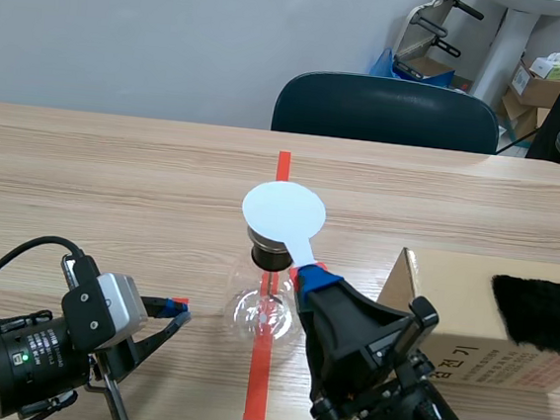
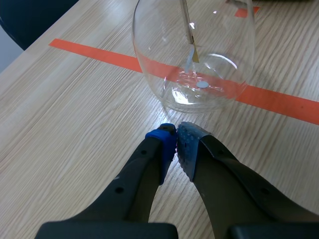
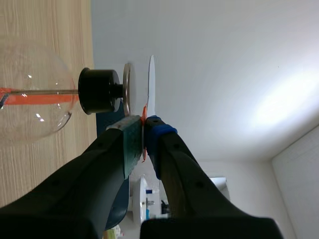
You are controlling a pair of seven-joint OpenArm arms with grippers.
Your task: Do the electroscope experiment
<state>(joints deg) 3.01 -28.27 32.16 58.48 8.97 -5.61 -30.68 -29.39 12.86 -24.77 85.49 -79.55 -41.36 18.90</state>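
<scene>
Your right gripper (image 1: 310,272), low at centre frame, is clenched on the handle of the white disc (image 1: 283,211), which hangs just above the electroscope (image 1: 262,310) cap. Your left gripper (image 1: 175,309), lower left, is closed empty beside its glass bulb.

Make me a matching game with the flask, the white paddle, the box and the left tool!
Things:
1. flask
2. paddle
3. box
4. left tool

States:
A. shut on nothing
B. held by the right tool
C. stands on the tape
D. has black fur on it

Pairs: 1-C, 2-B, 3-D, 4-A
</scene>
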